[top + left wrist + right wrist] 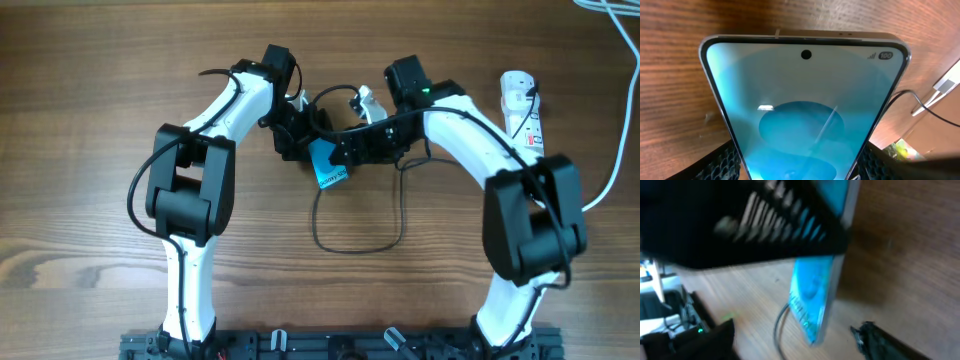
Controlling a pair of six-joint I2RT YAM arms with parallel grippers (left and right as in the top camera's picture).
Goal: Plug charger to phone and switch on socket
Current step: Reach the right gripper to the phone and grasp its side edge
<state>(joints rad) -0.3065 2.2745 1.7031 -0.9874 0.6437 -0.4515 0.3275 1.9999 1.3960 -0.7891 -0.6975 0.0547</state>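
Phone point(805, 110) sat clamped between the left gripper's point(303, 140) fingers point(722, 161), lifted at a tilt with its screen facing that wrist camera. Right gripper point(352, 148) hovered just right of the phone, standing wide open. Socket point(520, 100) lay well right of the phone, and the charger point(360, 249) looped just robotward of it.

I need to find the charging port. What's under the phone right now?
The wooden table lies under the phone, and the black cable loops beside it. The gripped end is hidden between the left fingers, so nothing beneath there can be seen.
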